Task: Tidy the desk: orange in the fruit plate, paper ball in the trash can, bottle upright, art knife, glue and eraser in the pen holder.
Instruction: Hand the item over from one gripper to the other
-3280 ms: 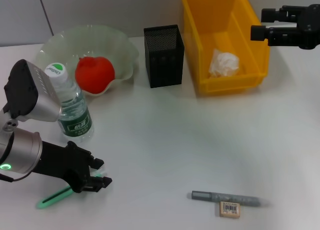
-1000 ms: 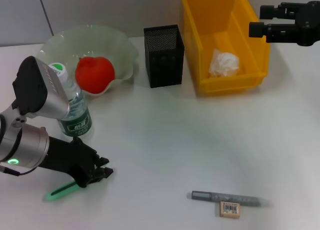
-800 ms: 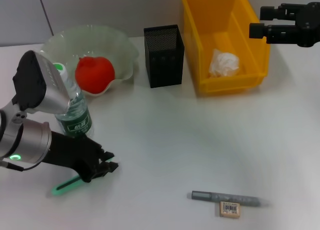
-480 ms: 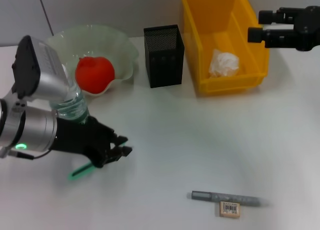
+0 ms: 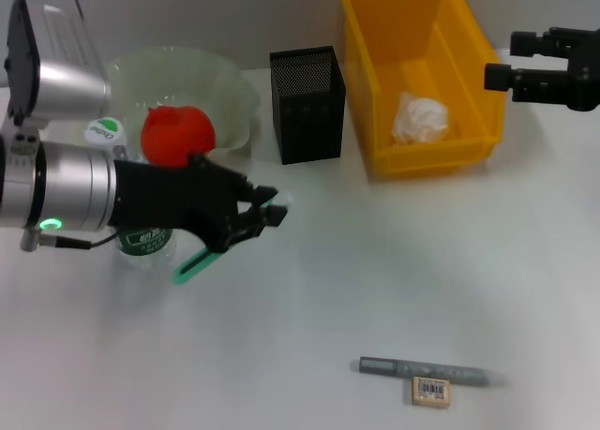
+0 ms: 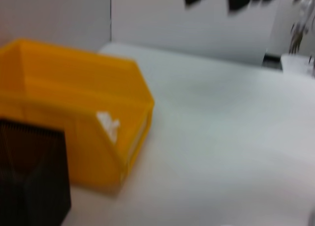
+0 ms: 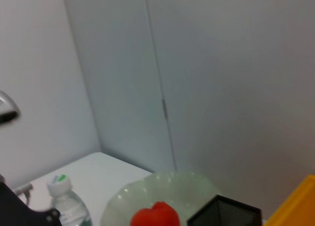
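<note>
A: Left end effector (image 5: 261,215) clenched on the green art knife (image 5: 192,264), carried above the tabletop (image 5: 375,280) beside the upright bottle (image 5: 141,233). Reason?

B: Likely bound for the pen holder (image 5: 307,104). Right end effector (image 5: 499,76) idle beyond the bin (image 5: 375,121); grip open and empty.

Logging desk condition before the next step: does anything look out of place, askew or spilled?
Nothing is spilled or damaged. Two items still lie loose on the desk near the front edge: the grey pen-shaped tool and the eraser touching it. The left pincer carries a green tool hanging tilted.
</note>
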Motion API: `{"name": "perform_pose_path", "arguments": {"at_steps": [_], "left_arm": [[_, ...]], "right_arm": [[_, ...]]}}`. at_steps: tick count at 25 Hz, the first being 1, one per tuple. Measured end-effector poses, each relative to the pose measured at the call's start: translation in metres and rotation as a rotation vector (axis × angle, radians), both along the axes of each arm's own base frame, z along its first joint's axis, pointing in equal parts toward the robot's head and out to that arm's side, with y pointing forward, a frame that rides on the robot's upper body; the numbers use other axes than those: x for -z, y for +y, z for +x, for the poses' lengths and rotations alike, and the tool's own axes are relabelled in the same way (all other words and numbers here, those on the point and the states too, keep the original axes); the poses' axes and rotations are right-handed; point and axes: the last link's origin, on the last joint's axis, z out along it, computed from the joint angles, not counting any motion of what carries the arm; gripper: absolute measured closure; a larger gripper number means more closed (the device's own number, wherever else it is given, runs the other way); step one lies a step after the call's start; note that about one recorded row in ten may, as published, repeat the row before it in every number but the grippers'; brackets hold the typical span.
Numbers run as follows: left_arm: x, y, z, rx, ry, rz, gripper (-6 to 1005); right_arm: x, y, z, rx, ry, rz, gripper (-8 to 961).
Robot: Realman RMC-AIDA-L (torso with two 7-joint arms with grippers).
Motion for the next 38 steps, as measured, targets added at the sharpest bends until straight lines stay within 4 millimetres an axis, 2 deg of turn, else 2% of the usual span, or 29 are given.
{"name": "perform_pose_path", "arguments": {"at_steps": [9,17,24,31,38], "left_arm": [[-0.016,0.004,0.044,0.092,-0.224,0.034,796],[-0.037,0.007,0.071,0.120,-0.461,0.075,795],[-0.043,0.011,0.072,0.096,-0.637,0.099,794],[-0.036,0.010,0.075,0.114,-0.668,0.092,793],[-0.029,0.011,0.073,0.118,-0.715,0.101,792]], "right_arm": [[0.011,-0.009,0.015,-0.004,-0.023,0.009,197],[0.035,-0.008,0.011,-0.053,-0.018,-0.062,197],[0.057,-0.001,-0.009,-0.180,0.045,-0.086,197],[0.066,0.007,-0.029,-0.282,0.114,-0.069,198],[0.078,0.006,-0.054,-0.377,0.147,-0.121,198]]}}
